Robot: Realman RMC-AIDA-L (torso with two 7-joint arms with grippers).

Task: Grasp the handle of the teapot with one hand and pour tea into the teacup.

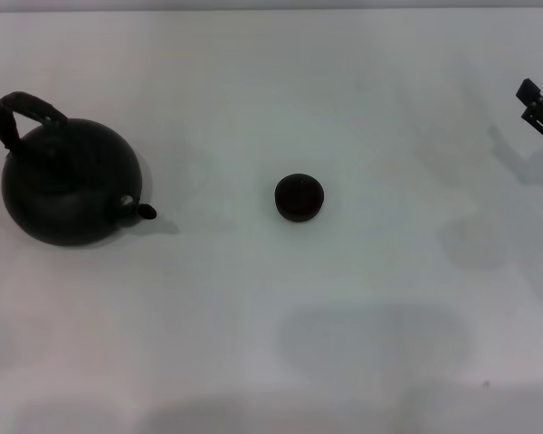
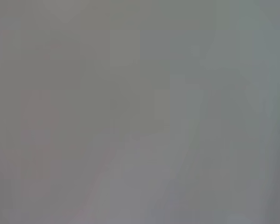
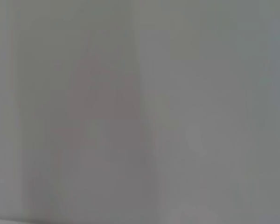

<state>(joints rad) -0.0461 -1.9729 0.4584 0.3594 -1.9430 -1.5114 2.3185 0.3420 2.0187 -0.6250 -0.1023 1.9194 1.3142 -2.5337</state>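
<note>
Right end effector (image 1: 536,107), opening unclear, sits well apart from teacup (image 1: 299,197) and teapot (image 1: 71,181).

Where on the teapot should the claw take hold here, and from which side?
Probably the handle, the arched bail standing over the teapot: it is clear of the body, so fingers can close across its top from above. The spout points toward the teacup, leaving the handle free. The right claw sits far off at the right edge.

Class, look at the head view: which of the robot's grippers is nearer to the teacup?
The right, the only one visible. The right gripper sits at the table's far right edge, well away from the teacup. The left gripper is out of view.
</note>
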